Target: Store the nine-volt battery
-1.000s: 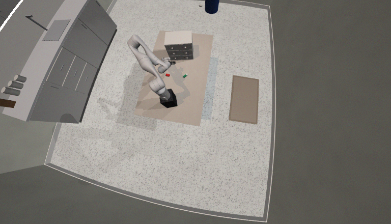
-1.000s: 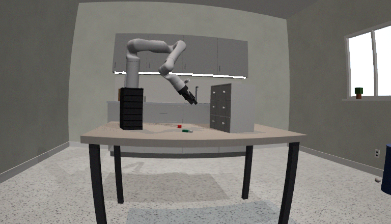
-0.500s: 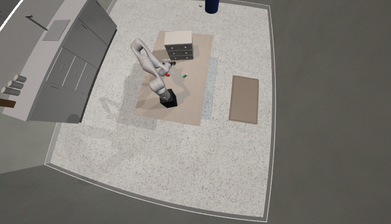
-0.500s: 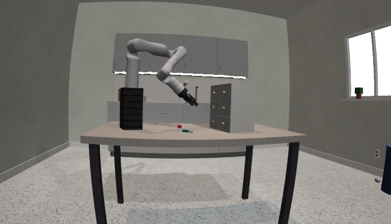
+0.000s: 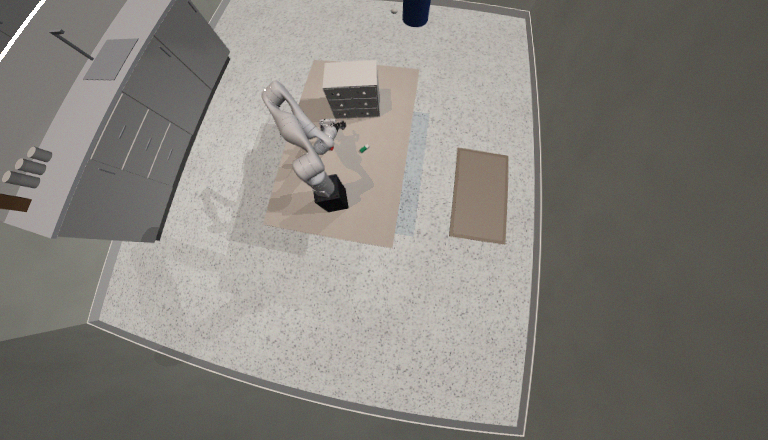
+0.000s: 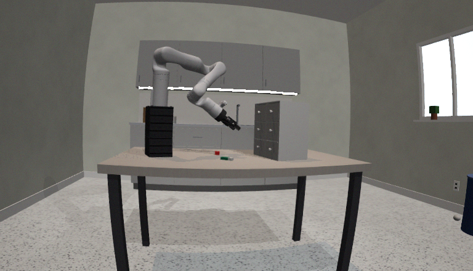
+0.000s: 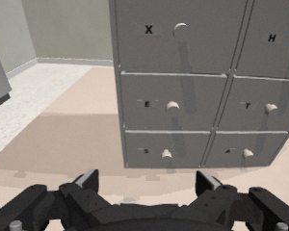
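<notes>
The small grey chest [image 5: 351, 93] stands at the far end of the table, with six knobbed drawers in two columns, all pushed in. In the wrist view the chest [image 7: 202, 77] fills the frame; the top drawers read X [image 7: 148, 29] and H [image 7: 272, 38], and the lower labels are small and hard to read. A small green and white block [image 5: 364, 148], which looks like the battery, lies on the table and also shows in the side view [image 6: 226, 158]. My gripper [image 6: 237, 127] [image 7: 146, 181] is open and empty, in the air in front of the chest and tilted down towards it.
A small red block [image 6: 217, 153] lies on the table near the green one, below my arm [image 5: 331, 145]. The arm's black base [image 6: 159, 131] stands at the other end of the table.
</notes>
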You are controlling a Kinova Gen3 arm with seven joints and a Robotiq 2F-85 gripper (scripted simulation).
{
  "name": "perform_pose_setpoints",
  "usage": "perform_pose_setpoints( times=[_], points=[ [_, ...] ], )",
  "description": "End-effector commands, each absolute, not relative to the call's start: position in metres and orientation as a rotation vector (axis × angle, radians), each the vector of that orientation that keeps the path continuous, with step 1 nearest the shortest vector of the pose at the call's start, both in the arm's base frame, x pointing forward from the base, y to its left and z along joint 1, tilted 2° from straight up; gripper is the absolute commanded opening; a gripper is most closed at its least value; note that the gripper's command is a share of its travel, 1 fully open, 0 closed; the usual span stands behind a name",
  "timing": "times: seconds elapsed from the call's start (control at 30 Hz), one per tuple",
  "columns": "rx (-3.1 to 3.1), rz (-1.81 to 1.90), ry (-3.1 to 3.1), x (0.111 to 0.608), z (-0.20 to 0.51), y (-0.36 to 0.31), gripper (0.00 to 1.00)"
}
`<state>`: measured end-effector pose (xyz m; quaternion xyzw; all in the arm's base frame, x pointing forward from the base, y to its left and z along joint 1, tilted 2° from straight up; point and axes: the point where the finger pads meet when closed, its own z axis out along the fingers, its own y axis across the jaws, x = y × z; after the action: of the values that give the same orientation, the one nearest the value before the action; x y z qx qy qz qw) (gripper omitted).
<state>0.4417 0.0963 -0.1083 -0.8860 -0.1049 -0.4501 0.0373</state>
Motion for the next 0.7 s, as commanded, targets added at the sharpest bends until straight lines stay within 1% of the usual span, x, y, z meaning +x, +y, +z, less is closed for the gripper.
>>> perform_pose_setpoints(
  times=[0.0,0.67],
  points=[
    [-2.718,-1.388,-0.325,0.4397,-0.1147,0.0937,1.0],
    [-2.655,-1.49,-0.32,0.4457,-0.1222,0.0948,1.0]
  ],
)
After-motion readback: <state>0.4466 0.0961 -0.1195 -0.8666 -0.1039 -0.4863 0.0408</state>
